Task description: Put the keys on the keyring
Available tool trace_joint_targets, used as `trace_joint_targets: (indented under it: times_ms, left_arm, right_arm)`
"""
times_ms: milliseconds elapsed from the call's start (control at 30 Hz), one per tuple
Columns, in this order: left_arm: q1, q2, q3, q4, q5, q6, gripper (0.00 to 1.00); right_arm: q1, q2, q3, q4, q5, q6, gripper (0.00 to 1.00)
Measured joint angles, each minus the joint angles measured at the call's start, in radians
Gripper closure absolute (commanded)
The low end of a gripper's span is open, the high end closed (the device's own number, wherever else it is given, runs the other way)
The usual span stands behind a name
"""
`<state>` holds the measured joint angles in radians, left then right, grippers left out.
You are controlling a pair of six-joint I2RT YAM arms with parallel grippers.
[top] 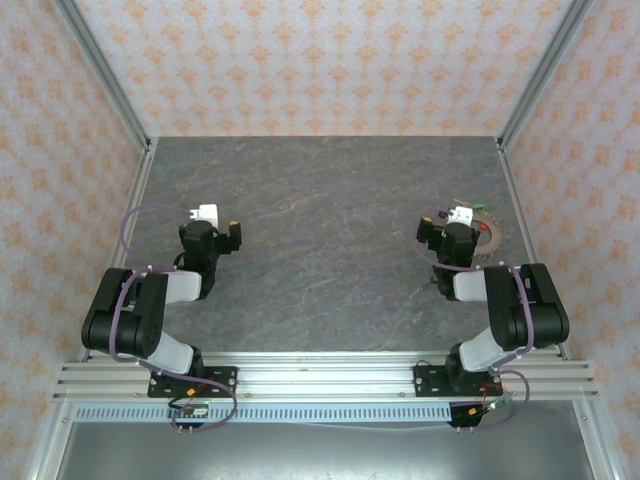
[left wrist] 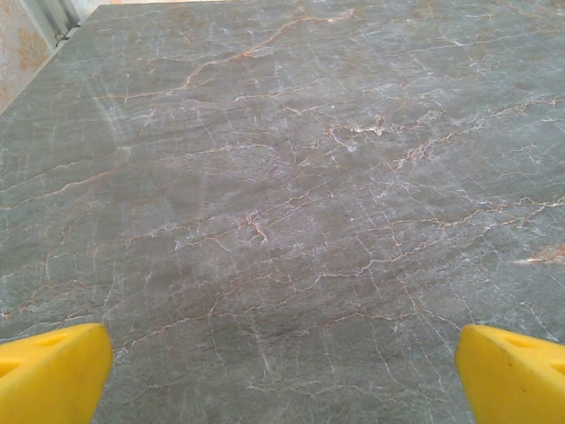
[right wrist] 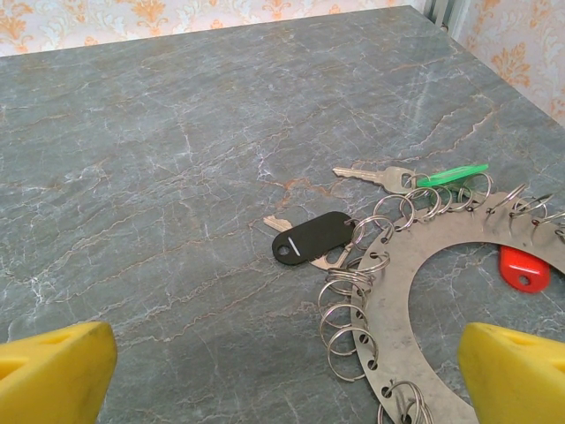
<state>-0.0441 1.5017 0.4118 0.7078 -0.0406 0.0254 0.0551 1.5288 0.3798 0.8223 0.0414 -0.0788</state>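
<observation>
On the worktop's (right wrist: pixel 177 177) right side, I see my right hand (right wrist: pixel 282 380) spread apart near the keyring (right wrist: pixel 388 309), keys (right wrist: pixel 311 237) at its rim; my left hand (left wrist: pixel 282 375) is likewise apart.

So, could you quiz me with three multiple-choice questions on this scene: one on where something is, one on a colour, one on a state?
1. Where does the keyring lie on the table?
A) far left
B) right side, by the right arm
C) dead centre

2. Which colour is the key tag inside the keyring's hole?
A) red
B) green
C) black

3. How is the right gripper?
A) shut on a key
B) open, holding nothing
C) shut on the keyring

Answers:
1 B, the top view shows it beside the right arm.
2 A, the red key tag lies within the hole.
3 B, its yellow fingertips stand far apart, gripping nothing.
</observation>
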Motion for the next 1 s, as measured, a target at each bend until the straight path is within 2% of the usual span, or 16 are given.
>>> trace_joint_targets:
  times_ms: [500,667,733,867,1000]
  left_arm:
    - [0.000,0.000,0.000,0.000,-0.001,0.000,0.00]
    - [-0.002,-0.049,0.000,-0.024,-0.012,0.000,0.00]
    - [-0.003,-0.121,-0.002,-0.061,-0.036,-0.015,0.00]
    - [0.008,-0.292,0.020,-0.215,-0.066,-0.079,0.00]
    - [0.019,-0.459,0.022,-0.327,-0.045,-0.133,0.00]
  right_arm:
    - [0.002,-0.002,-0.001,0.001,0.008,-0.001,0.01]
    - [0.014,-0.083,-0.033,-0.006,0.049,0.002,0.01]
    - [0.014,-0.170,-0.029,-0.080,0.081,0.029,0.01]
    - [0.002,-0.315,0.087,-0.372,0.134,0.141,0.01]
    - [-0.049,-0.407,0.162,-0.572,0.118,0.245,0.00]
